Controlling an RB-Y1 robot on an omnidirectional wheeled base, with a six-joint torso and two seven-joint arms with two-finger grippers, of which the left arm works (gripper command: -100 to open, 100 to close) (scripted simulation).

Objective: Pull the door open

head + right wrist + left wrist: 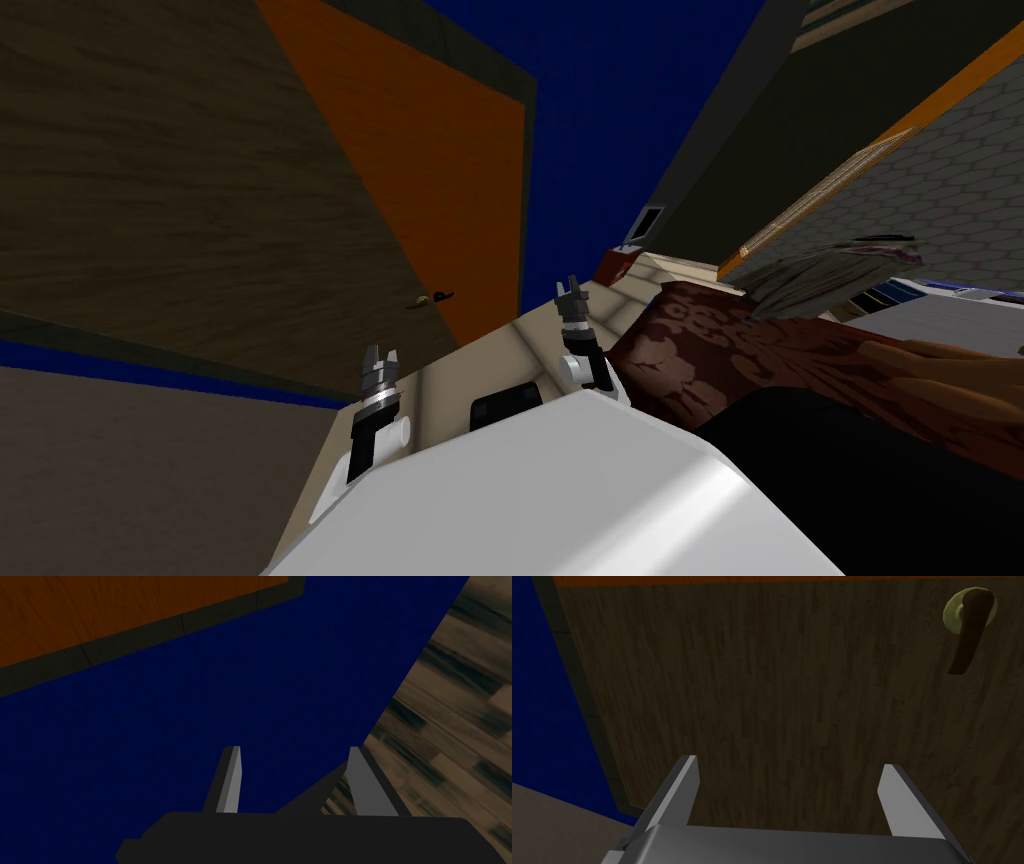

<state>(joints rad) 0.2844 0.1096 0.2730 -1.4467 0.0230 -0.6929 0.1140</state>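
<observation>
Both agape: left pincer [789, 762] before wooden door [792, 686], right pincer [294, 748] before blue wall [200, 701]

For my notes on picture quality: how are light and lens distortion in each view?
Head view: dim, rolled, the wide lens splays the door toward the corners. Left wrist view: dark, yet the door handle stands out from the wood. Right wrist view: dim; no glare on the right end effector.

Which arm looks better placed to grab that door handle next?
Left. The open left tool faces the dark wooden door, with the lever handle ahead and off to one side. The right tool points at a blue wall, away from the handle.
</observation>
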